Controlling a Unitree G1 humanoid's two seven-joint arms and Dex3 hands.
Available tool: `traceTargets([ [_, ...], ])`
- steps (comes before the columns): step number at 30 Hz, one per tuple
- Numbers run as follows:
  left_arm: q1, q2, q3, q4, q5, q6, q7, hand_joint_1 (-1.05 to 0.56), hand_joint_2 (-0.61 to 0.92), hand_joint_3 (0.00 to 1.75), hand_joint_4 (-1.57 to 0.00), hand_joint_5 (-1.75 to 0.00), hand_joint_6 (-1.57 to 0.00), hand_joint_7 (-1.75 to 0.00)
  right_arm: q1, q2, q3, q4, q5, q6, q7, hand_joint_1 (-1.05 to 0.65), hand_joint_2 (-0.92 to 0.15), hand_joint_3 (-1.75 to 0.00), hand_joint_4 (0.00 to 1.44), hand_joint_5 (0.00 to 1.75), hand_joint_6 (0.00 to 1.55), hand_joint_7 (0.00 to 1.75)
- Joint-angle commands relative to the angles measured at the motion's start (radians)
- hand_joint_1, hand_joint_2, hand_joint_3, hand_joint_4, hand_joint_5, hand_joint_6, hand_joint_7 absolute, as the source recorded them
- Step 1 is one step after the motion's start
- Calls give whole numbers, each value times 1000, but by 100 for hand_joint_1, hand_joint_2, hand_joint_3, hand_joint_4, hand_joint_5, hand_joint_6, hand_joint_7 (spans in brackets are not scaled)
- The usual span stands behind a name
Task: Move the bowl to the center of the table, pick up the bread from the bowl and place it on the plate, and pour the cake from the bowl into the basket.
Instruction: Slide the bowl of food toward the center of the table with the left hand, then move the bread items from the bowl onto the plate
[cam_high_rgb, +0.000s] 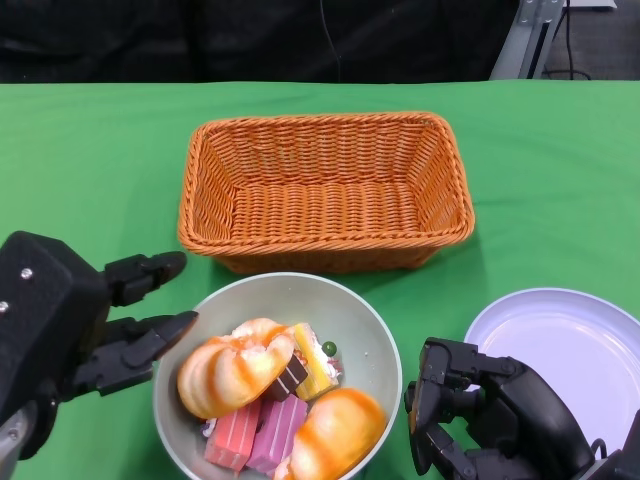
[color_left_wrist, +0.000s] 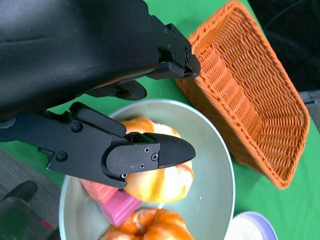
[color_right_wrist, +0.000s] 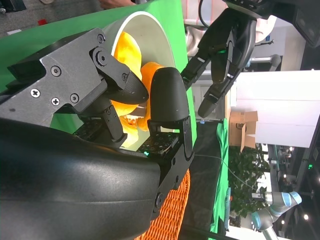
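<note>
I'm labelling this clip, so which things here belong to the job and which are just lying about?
Job:
bowl
bread
cake
plate
basket
left hand
right hand

Lying about:
green tablecloth
cardboard box, off the table

one bowl (cam_high_rgb: 380, 345), two breads (cam_high_rgb: 235, 367), one basket (cam_high_rgb: 325, 190), one plate (cam_high_rgb: 570, 340)

I see matt green cloth (cam_high_rgb: 90, 160) under everything. Ahead of my hands the basket (cam_high_rgb: 325, 190) is rough woven wicker. Between them the bowl (cam_high_rgb: 370, 330) looks smooth, faintly glossy (ceramic or plastic, can't tell). Beside my right hand (cam_high_rgb: 480, 415), matt black plastic, the plate (cam_high_rgb: 570, 335) is smooth with a soft sheen.
</note>
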Motion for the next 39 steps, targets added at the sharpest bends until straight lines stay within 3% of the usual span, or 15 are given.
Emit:
traceTargets([
  [1,11,29,38,-30,8,-9,5,-61,92,48,-48,-4,-27,-1,-2,-4,-4,4,4,-3,1,-7,-58,-114,77,175,65,152],
  [7,29,40,80,-61,3,-25,3,-62,92,47,-50,-5,-29,-1,-6,-2,-4,15,3,-11,5,-7,-58,-113,77,175,65,152],
  [12,53,12,119,-46,-6,-117,14,-58,92,43,-55,-7,-34,-3,-3,-5,-3,5,3,2,3,-7,-59,-113,77,175,65,152],
  [19,100,-148,222,81,-99,-480,29,-46,92,21,-75,-16,-55,-10,-8,-7,-10,13,8,0,7,-6,-60,-113,76,175,64,152],
  [29,172,-221,277,316,-155,-925,-29,-36,92,15,-91,-25,-79,-15,-13,-8,-24,32,17,-13,16,-6,-58,-115,77,175,64,152],
  [34,209,-261,285,426,-192,-1109,-57,-26,92,13,-93,-40,-92,-14,-9,-16,-33,27,26,1,22,-5,-59,-116,76,175,64,152],
  [39,211,-308,281,499,-203,-1239,-51,-13,92,29,-81,-84,-110,-18,-3,-23,-41,22,14,-2,16,-5,-59,-115,76,175,64,151],
])
